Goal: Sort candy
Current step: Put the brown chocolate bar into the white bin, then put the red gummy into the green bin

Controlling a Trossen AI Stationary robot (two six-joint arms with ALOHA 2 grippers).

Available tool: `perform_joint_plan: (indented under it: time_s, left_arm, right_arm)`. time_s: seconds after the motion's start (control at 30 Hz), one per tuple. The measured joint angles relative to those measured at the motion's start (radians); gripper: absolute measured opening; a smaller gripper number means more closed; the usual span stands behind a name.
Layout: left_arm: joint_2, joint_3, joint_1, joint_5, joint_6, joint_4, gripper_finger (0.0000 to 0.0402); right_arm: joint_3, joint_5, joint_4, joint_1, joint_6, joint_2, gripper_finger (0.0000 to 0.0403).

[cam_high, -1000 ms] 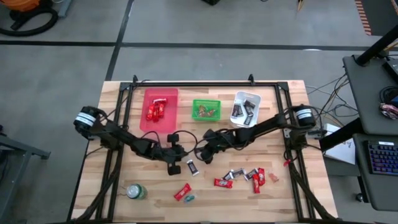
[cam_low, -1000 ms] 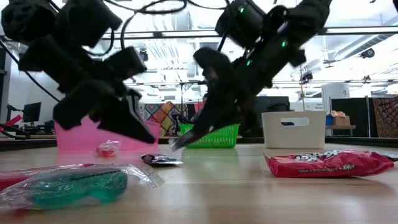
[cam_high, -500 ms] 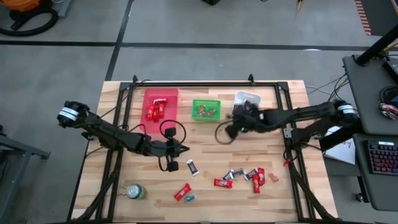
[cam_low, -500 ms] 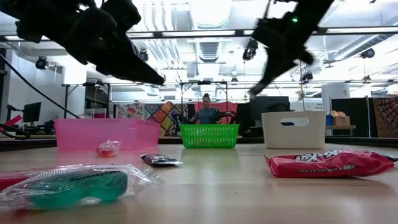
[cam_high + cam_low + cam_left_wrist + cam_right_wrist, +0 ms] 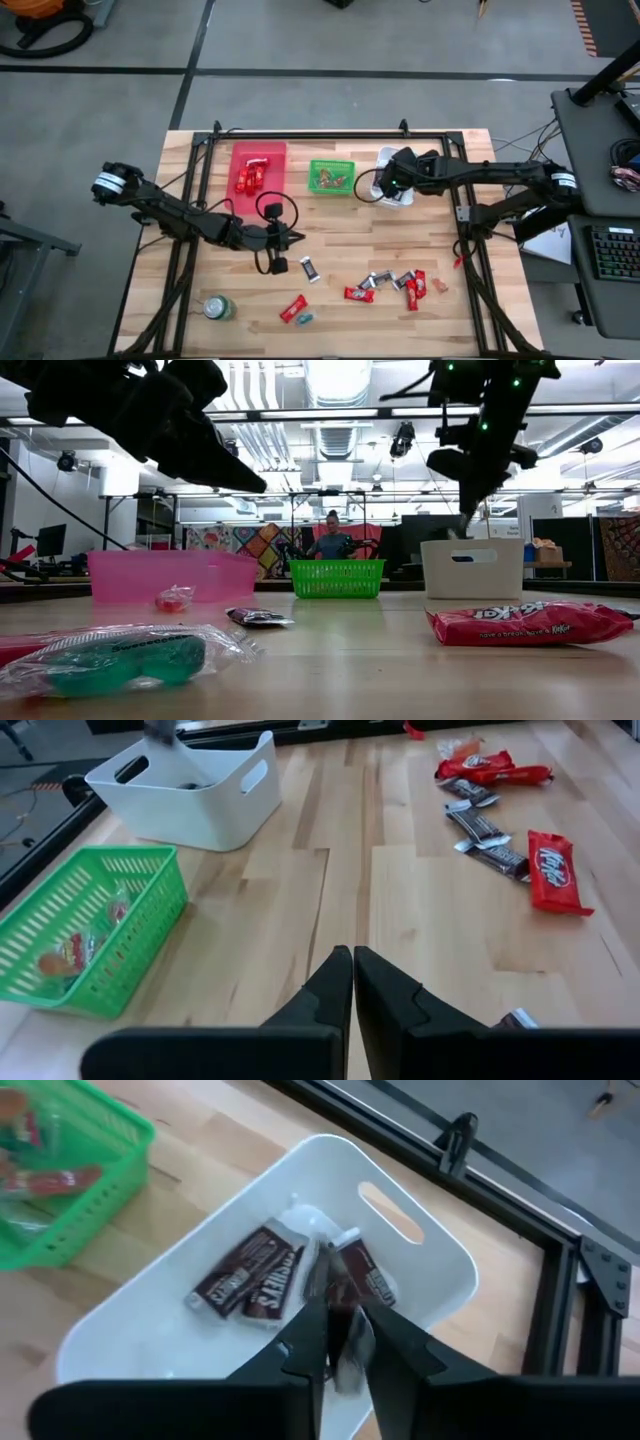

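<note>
My right gripper (image 5: 345,1342) is shut on a dark brown-and-silver candy (image 5: 342,1330) just above the white bin (image 5: 396,172), which holds several dark brown candies (image 5: 250,1275). My left gripper (image 5: 352,970) is shut and empty, raised over the table's middle (image 5: 292,240). A dark candy (image 5: 310,268) lies flat on the table near it. A cluster of red and dark candies (image 5: 392,285) lies on the table at the near right. The pink tray (image 5: 240,160) holds red candies (image 5: 250,178). The green basket (image 5: 332,177) holds small sweets. My right gripper pinches the dark brown-and-silver candy (image 5: 340,1348) between its two fingers, coming from above and pointing down. The candy hangs between the fingers, lifted clear above the white bin's inside. Which part of the wrapper the fingers have is hidden by the fingers.
A round green can (image 5: 218,307) stands at the near left. A red candy (image 5: 293,308) and a teal one (image 5: 305,318) lie near the front edge. A black frame (image 5: 330,133) runs along the far edge. A person (image 5: 330,540) is in the room beyond.
My right gripper has risen from the table's middle and gone toward the far right, ending over the white bin. My left gripper has lifted from table level and stays raised over the middle. The dark candy on the table has not moved.
</note>
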Motion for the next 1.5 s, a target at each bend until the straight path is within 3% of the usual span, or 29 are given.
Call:
perform_joint_plan:
  time_s: [0.3, 0.4, 0.57, 0.7, 0.93, 1.03, 1.23, 1.5]
  left_arm:
    - [0.0, 0.0, 0.0, 0.004, -0.014, -0.003, 0.0]
    - [0.0, 0.0, 0.0, 0.069, -0.014, -0.01, 0.001]
    - [0.0, 0.001, -0.001, 0.164, -0.018, -0.047, 0.0057]
    - [0.025, 0.001, -0.006, 0.176, 0.007, -0.044, 0.0109]
    - [0.164, 0.016, -0.007, 0.198, 0.024, -0.017, 0.0165]
    - [0.199, 0.074, -0.007, 0.198, 0.002, -0.184, 0.0168]
    - [0.241, 0.288, -0.007, 0.163, -0.042, -0.739, 0.0168]
    - [0.253, 0.361, 0.003, 0.151, -0.008, -0.954, 0.016]
  right_arm:
    - [-0.009, -0.006, 0.003, -0.01, -0.002, -0.007, 0.011]
    - [-0.001, -0.041, 0.005, 0.002, 0.001, -0.007, 0.0119]
    - [0.003, -0.062, 0.047, 0.046, 0.0, -0.007, 0.0132]
    - [0.003, -0.061, 0.086, 0.086, -0.014, -0.007, 0.0134]
    - [0.004, -0.061, 0.108, 0.137, -0.024, -0.007, 0.0135]
    - [0.002, -0.06, 0.109, 0.154, -0.023, -0.007, 0.0136]
    - [-0.001, -0.06, 0.112, 0.175, -0.015, -0.006, 0.0136]
    - [-0.006, -0.06, 0.118, 0.178, -0.015, -0.006, 0.0135]
